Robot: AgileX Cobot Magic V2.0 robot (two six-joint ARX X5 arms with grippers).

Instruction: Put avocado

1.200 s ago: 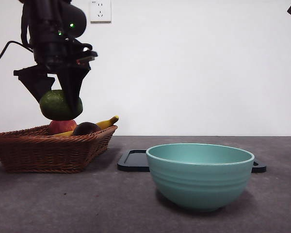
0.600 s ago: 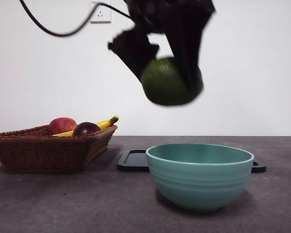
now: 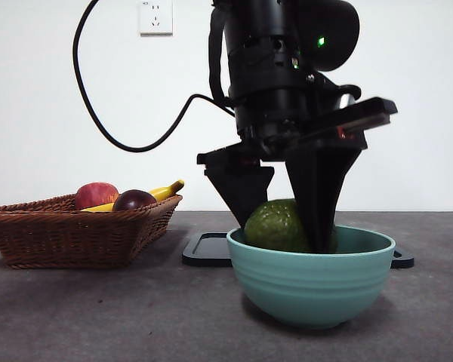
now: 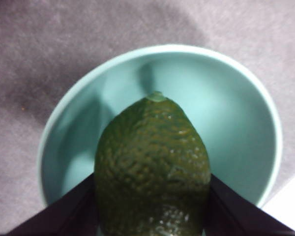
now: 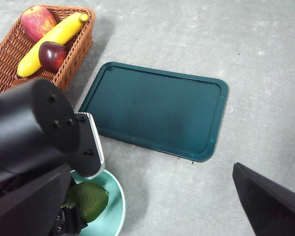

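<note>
Teal bowl (image 3: pixel 311 273) w/ avocado (image 4: pixel 152 167) tilted inside, stem end away from clenched left gripper (image 4: pixel 152 196) fingers.

Black arm (image 3: pixel 283 68) — green light, looping black cable (image 3: pixel 109 113), 2 wedge-shaped jaws.

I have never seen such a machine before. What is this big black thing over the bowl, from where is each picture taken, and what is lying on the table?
It is a robot with two arms, each ending in two black fingers. One picture looks level across the table; the other two come from cameras on the wrists. The left gripper holds the avocado between its fingers, low inside the teal bowl; its own camera looks down on both. The right gripper waits above, and its camera sees the whole table. There lie a dark tray and a wicker basket with a red apple, a banana and a dark purple fruit.
</note>
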